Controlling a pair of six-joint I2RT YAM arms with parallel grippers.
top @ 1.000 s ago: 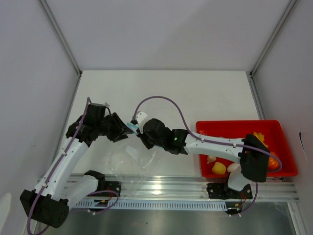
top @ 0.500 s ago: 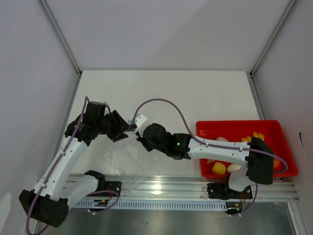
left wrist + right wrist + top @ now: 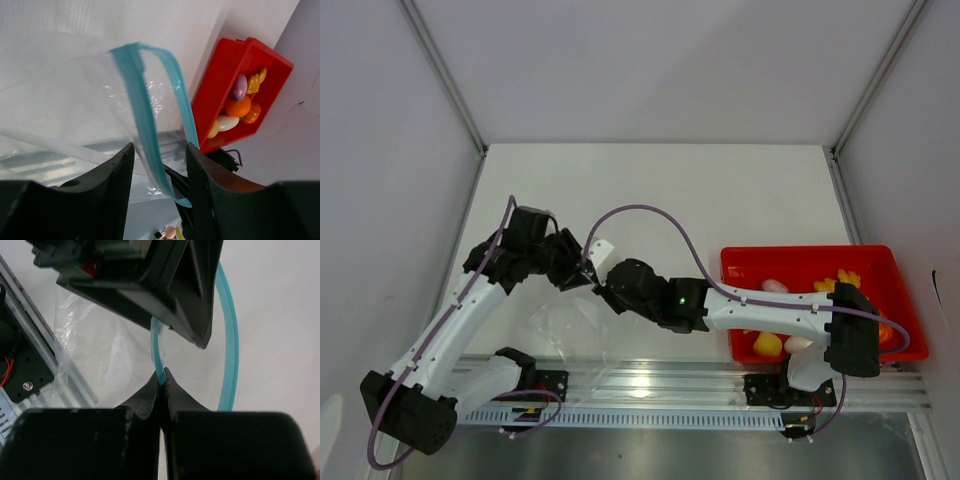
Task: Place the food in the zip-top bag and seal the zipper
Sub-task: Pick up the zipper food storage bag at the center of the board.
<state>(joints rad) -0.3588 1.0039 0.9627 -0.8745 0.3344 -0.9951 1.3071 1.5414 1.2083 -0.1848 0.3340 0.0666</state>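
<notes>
Zipper strip between two grippers
Right gripper (image 3: 161, 376) is clenched on the zipper (image 3: 156, 347) of the zip-top bag (image 3: 568, 322), which hangs above the table; left gripper (image 3: 160, 148) stands released, strip passing between its fingers (image 3: 112, 185). Food (image 3: 237, 106) sits in the red tray (image 3: 212, 85).

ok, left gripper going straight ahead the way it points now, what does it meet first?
Probably the zipper of the zip-top bag, which runs between its open fingers; depth is unclear.
</notes>
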